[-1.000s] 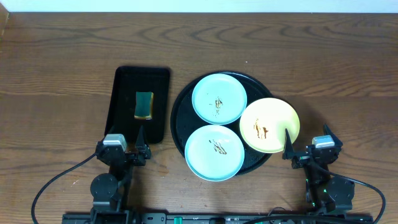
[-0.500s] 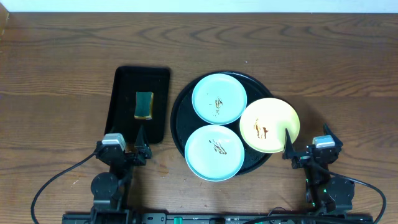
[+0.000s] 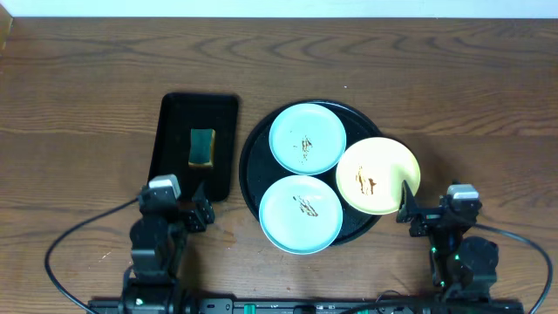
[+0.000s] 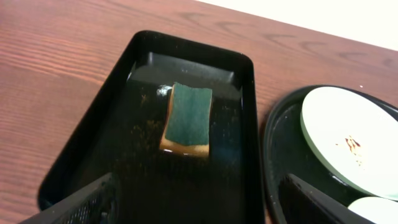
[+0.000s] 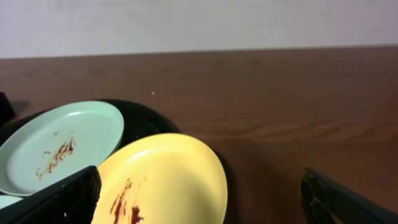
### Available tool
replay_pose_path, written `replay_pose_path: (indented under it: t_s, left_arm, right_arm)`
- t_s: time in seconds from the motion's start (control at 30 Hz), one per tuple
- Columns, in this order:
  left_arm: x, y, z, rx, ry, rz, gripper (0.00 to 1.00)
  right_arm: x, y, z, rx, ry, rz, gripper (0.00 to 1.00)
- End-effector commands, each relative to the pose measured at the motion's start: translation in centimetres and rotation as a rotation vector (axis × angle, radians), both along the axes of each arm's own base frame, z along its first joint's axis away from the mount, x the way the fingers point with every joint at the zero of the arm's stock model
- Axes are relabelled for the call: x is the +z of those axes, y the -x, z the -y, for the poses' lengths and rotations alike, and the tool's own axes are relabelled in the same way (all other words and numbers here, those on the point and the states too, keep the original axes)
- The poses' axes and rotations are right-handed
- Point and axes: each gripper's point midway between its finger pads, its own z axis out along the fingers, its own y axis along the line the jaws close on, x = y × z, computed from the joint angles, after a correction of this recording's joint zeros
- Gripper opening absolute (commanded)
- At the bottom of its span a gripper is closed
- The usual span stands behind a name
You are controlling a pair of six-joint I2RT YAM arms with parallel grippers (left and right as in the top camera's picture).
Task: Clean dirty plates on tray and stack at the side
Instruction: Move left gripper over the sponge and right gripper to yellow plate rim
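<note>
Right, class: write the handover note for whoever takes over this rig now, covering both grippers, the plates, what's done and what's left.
Left gripper: open, empty, at the near edge of the small tray, facing the sponge.
Right gripper: open, empty, close to the yellow plate.
Plates: far aqua plate, near aqua plate and yellow plate all on the round tray. The yellow one overhangs its right rim. All three show brown smears.
Done: nothing cleaned, nothing stacked.
Left: take the sponge, wipe each plate, stack them on the table beside the tray.
</note>
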Motion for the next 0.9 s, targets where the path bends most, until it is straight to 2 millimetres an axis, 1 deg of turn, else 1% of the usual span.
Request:
replay_pose_path:
  t_s: [0.0,0.17,0.27,0.47,0.57,0.63,0.77,0.87]
  left_arm:
    - [3.1,-1.0,0.2,-0.004,0.015,-0.031,0.82]
    - [4.5,-2.1,1.0,-0.061,0.004,-0.165,0.82]
    - [4.8,-2.4,1.6,-0.098,0.004,-0.283,0.82]
    - [5.3,-2.9,1.5,-0.096,0.006,-0.491,0.82]
    - [5.9,-3.6,1.5,-0.094,0.007,-0.508,0.82]
    - [5.8,-3.6,1.5,-0.089,0.013,-0.513,0.82]
    - [6.0,-3.9,1.5,-0.089,0.013,-0.5,0.82]
    - [6.7,-4.9,1.6,-0.091,0.016,-0.453,0.82]
  right_arm:
    - [2.3,-0.5,0.2,-0.022,-0.031,-0.034,0.99]
    - [2.3,-2.0,0.1,-0.024,-0.022,-0.188,0.99]
    - [1.8,-2.7,0.0,-0.026,-0.012,-0.339,0.99]
    - [1.3,-4.4,-0.1,-0.001,0.056,-0.593,0.99]
    - [1.3,-5.3,-0.4,0.018,0.052,-0.665,0.99]
    - [1.1,-5.7,-0.6,0.024,0.049,-0.688,0.99]
    - [0.6,-5.9,-0.8,0.038,0.041,-0.708,0.99]
    - [0.6,-5.9,-0.8,0.038,0.041,-0.704,0.99]
